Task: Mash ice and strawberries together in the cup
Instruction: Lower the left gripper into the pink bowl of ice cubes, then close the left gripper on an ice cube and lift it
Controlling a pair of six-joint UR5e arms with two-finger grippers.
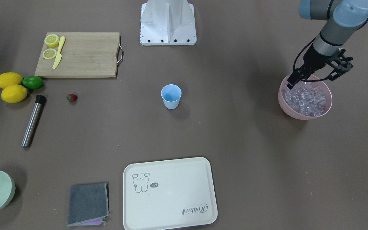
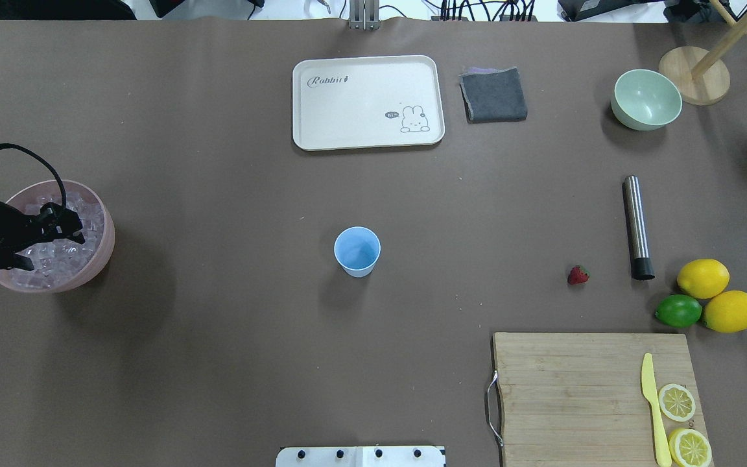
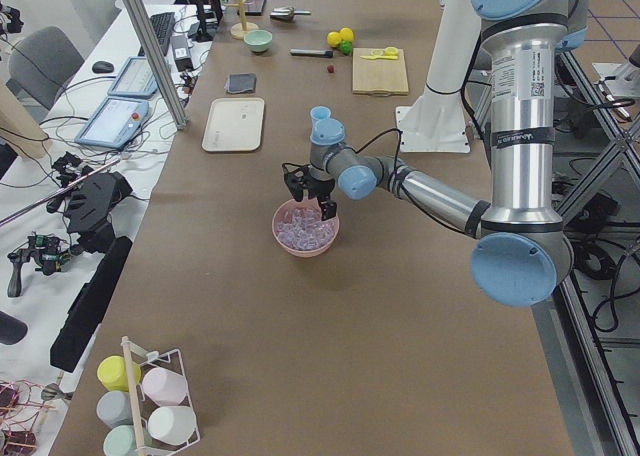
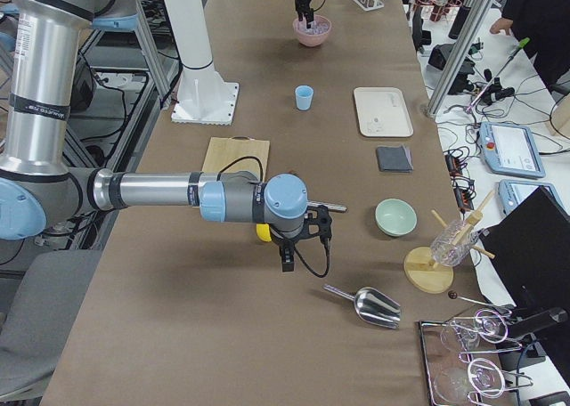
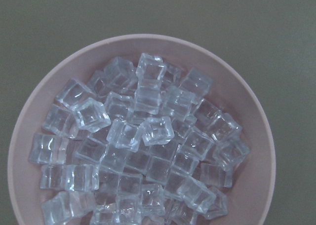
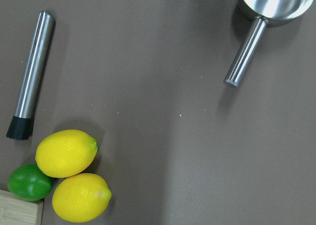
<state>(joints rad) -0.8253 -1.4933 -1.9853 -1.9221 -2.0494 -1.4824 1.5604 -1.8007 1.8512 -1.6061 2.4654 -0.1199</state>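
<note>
I'm seeing bare table (image 2: 218, 337) lying all around the cup (image 2: 356, 251). By the strawberry (image 2: 578, 275), the steel rod (image 2: 637, 227) and lime (image 2: 678, 311) are hemming its right, the cutting board (image 2: 581, 395) its robot-side; its left is lying open.

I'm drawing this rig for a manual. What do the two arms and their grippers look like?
Both the left arm and the right arm are silver-grey tubes with light-blue joint caps. The left gripper and right gripper are black, two-fingered, each with a black cable looping past the wrist.
</note>
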